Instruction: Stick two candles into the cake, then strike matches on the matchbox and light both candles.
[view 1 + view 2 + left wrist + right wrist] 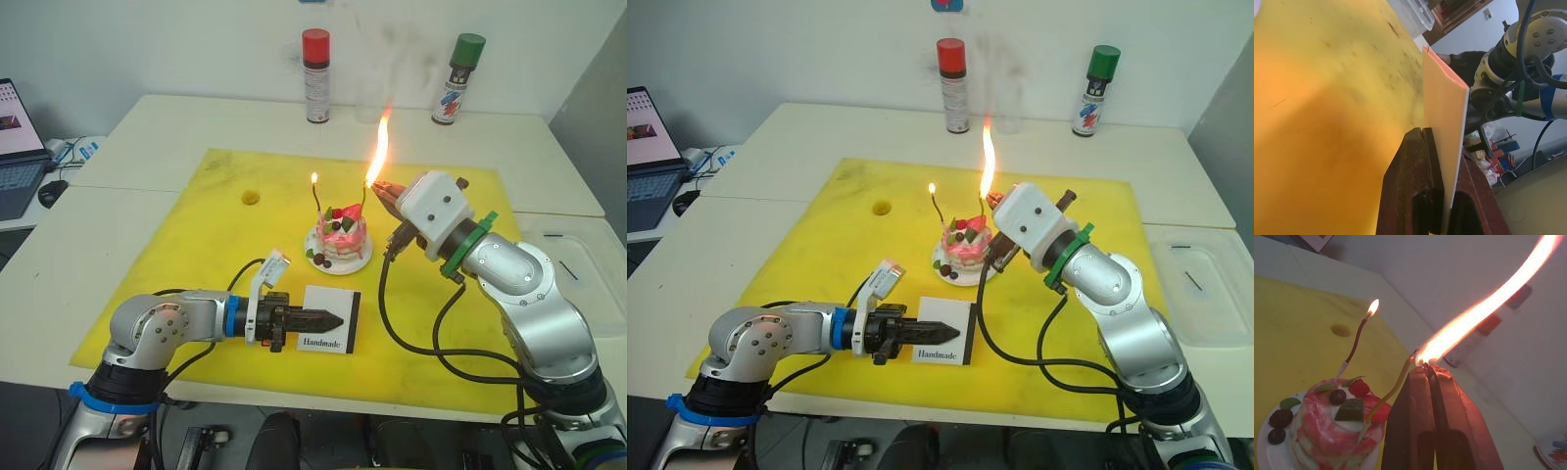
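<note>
The yellow mat [196,255], centre of the frame, looks matt, scuffed and faintly stained; the matchbox [333,318], lower centre, looks like smooth white card with a dark rough-looking edge; the cake [342,235] shows glossy pink-and-white icing on a shiny white plate [338,264]; the two spray cans [315,75] at the top look glossy with smooth plastic caps; the table [147,132] is pale and matt; both gripper fingers [318,318] appear matt black.
</note>
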Controlling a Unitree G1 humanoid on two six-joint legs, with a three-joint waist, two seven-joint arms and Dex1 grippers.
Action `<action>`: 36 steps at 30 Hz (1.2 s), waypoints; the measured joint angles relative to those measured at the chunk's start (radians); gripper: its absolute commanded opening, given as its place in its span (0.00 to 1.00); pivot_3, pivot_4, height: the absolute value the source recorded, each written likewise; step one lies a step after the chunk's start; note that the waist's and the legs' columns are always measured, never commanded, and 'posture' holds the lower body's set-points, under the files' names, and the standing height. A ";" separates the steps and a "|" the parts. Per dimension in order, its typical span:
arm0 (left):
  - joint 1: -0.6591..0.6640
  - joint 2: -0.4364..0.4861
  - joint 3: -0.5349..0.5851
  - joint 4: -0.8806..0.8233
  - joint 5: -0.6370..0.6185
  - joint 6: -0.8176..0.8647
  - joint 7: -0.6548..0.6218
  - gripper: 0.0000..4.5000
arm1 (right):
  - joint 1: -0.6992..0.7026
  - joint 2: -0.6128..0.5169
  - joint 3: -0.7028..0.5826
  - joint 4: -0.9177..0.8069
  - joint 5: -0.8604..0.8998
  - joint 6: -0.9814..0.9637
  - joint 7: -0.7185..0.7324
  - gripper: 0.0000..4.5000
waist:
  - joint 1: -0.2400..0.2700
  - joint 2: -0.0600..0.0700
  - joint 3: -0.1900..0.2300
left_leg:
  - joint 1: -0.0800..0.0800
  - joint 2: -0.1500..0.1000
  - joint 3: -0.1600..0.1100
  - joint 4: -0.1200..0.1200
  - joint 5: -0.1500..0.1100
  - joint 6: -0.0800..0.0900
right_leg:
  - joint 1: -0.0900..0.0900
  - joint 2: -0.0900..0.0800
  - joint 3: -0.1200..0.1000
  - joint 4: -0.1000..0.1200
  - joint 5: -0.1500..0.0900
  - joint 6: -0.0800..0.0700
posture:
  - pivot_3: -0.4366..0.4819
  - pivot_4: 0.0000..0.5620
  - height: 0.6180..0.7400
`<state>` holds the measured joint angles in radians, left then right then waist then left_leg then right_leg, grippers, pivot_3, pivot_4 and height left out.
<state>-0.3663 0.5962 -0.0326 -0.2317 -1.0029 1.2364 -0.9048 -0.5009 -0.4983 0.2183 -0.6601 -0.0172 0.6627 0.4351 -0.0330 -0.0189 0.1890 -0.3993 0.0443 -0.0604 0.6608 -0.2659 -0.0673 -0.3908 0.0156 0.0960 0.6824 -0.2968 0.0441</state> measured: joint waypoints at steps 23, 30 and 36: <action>-0.001 0.007 0.000 0.000 -0.002 0.000 -0.001 0.00 | 0.017 -0.002 -0.002 -0.014 0.001 0.001 0.009 0.00 | 0.000 0.000 0.000 | 0.000 0.000 0.000 0.000 0.000 0.000 | 0.000 0.000 0.000 0.000 0.000 0.000 | 0.48 0.27 0.87; -0.002 0.007 0.000 0.001 -0.002 0.000 -0.001 0.00 | 0.017 -0.001 -0.002 -0.023 0.001 0.002 0.018 0.00 | 0.000 0.000 0.000 | 0.000 0.000 0.000 0.000 0.000 0.000 | 0.000 0.000 0.000 0.000 0.000 0.000 | 0.48 0.27 0.87; -0.003 0.007 0.000 0.001 -0.002 0.001 -0.001 0.00 | 0.017 0.001 -0.003 -0.023 0.001 0.002 0.018 0.00 | 0.000 0.000 0.000 | 0.000 0.000 0.000 0.000 0.000 0.000 | 0.000 0.000 0.000 0.000 0.000 0.000 | 0.48 0.27 0.87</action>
<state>-0.3694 0.6028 -0.0326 -0.2305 -1.0051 1.2370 -0.9057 -0.4842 -0.4976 0.2157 -0.6831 -0.0161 0.6648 0.4535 -0.0331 -0.0189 0.1890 -0.3993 0.0443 -0.0604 0.6608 -0.2660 -0.0673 -0.3908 0.0156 0.0960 0.6824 -0.2968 0.0442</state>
